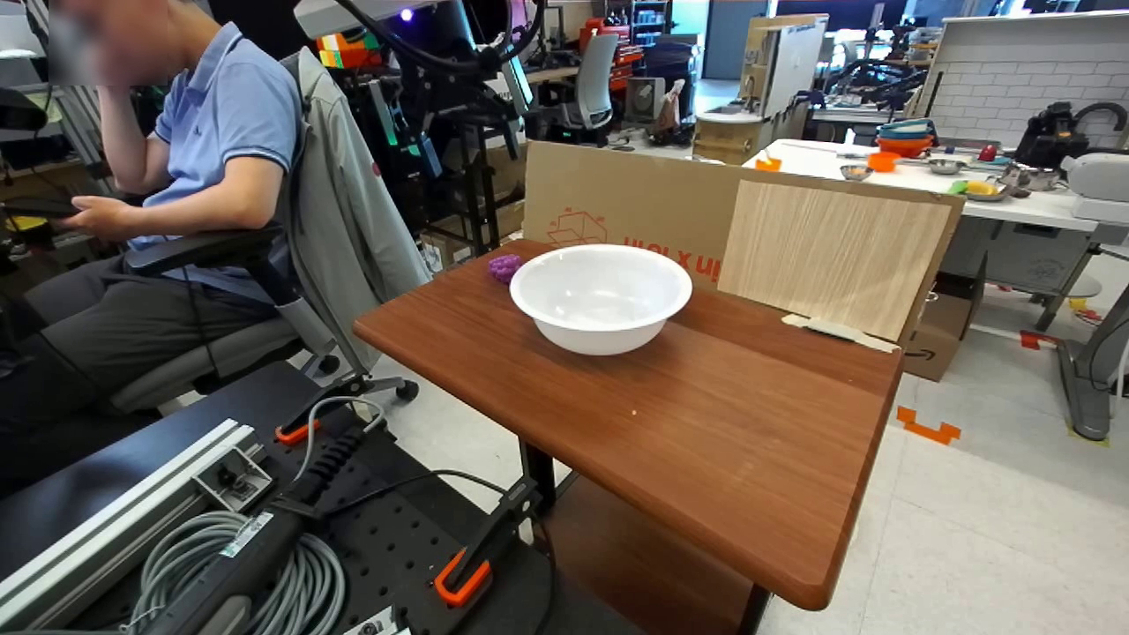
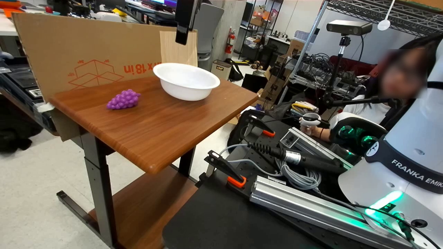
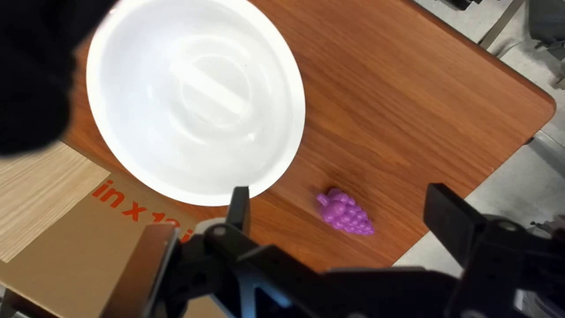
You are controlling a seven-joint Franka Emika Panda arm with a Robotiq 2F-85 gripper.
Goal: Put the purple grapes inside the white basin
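Fingers (image 3: 452, 225) spread wide above table (image 3: 397, 132); purple grapes (image 3: 345, 213) near its edge, gap between them and white basin (image 3: 194, 104).

Grapes (image 2: 124, 100) beside basin (image 2: 187, 83) on table (image 2: 162, 121)

Bright indoor light, soft shadows, some glare
In the wrist view, glare streaks the white basin (image 3: 198, 106), faint shadow borders the purple grapes (image 3: 345, 214) near an edge of the desk (image 3: 397, 119), and a dark, out-of-focus shape (image 3: 35, 79) covers part of the edge beside the cardboard (image 3: 97, 247). A green light (image 2: 384, 203) glows in an exterior view; both exterior views blur a face (image 2: 403, 74).
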